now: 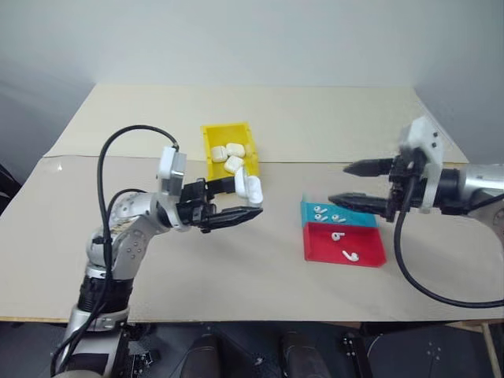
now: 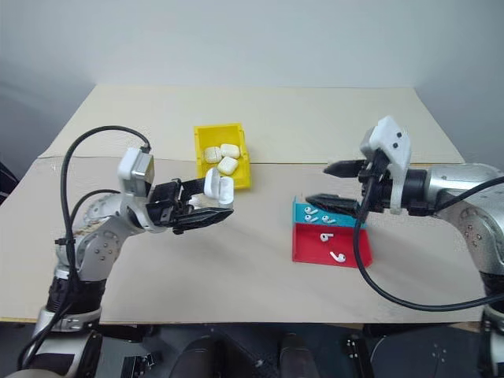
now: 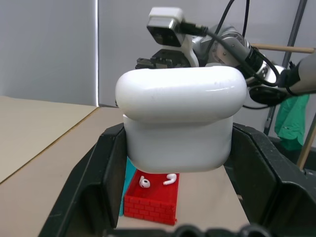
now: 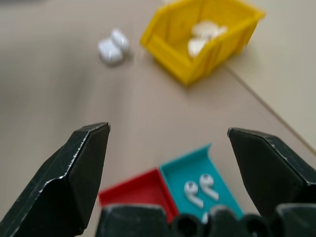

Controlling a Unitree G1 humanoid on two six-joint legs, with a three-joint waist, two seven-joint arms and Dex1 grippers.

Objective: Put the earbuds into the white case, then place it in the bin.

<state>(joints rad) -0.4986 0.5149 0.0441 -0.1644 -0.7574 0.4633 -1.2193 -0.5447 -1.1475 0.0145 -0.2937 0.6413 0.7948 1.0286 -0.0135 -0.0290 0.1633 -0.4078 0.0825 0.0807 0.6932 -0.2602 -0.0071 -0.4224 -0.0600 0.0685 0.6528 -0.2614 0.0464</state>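
My left gripper (image 1: 248, 198) is shut on the white case (image 1: 251, 189), held above the table just in front of the yellow bin (image 1: 209, 142). The left wrist view has the case (image 3: 180, 123) between the two black fingers (image 3: 106, 168), its lid part on top. My right gripper (image 1: 339, 183) hangs open and empty over the back of the blue tray (image 1: 364, 218). Several earbuds (image 1: 327, 213) lie in that blue tray, and two more earbuds (image 1: 344, 245) lie in the red tray (image 1: 370, 256). The right wrist view looks past its open fingers at the blue tray's earbuds (image 4: 197, 188).
Three other white cases (image 1: 228, 153) lie inside the yellow bin. The red tray and blue tray sit one behind the other right of centre. Bare tan tabletop (image 1: 236, 268) stretches in front of both arms. A cable loops from each wrist.
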